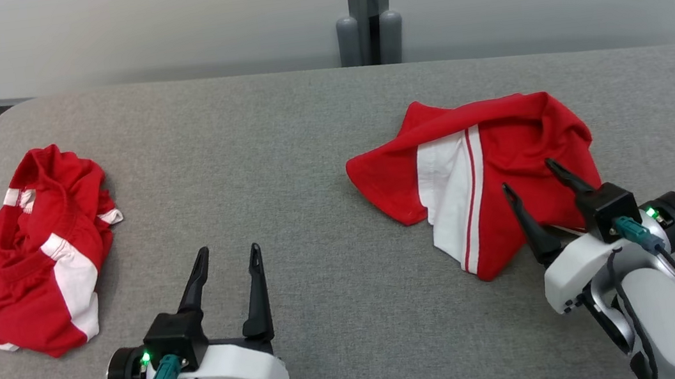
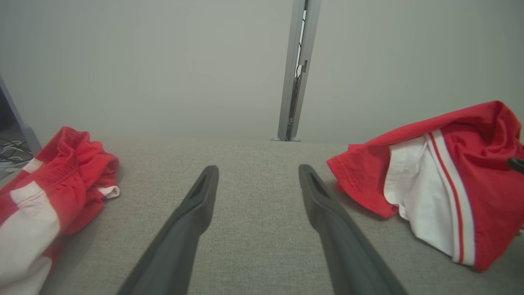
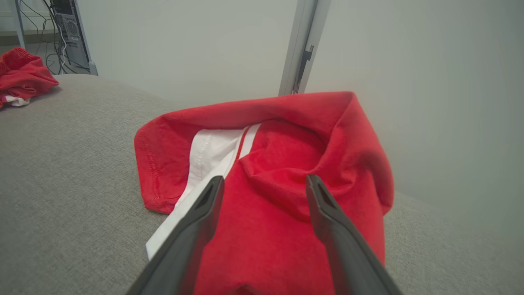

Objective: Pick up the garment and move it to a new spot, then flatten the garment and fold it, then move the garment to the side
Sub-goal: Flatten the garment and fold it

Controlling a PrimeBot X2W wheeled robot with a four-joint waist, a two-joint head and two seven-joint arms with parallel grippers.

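Note:
A crumpled red garment (image 1: 487, 152) with a white panel and red stripe lies on the right of the grey table (image 1: 281, 151). My right gripper (image 1: 529, 175) hovers over its near right part, fingers spread, nothing between them; the right wrist view shows the garment (image 3: 282, 172) just past the open right gripper (image 3: 262, 182). A second crumpled red and white garment (image 1: 42, 251) lies at the table's left. My left gripper (image 1: 228, 251) stands open above bare table between the two; in the left wrist view the left gripper (image 2: 258, 172) is flanked by one garment (image 2: 442, 172) and the other (image 2: 57, 184).
A grey post (image 1: 368, 5) rises behind the table's far edge against a pale wall. The table's left corner is rounded, with floor beyond it. Cables and a computer case (image 3: 67, 28) stand past the far left in the right wrist view.

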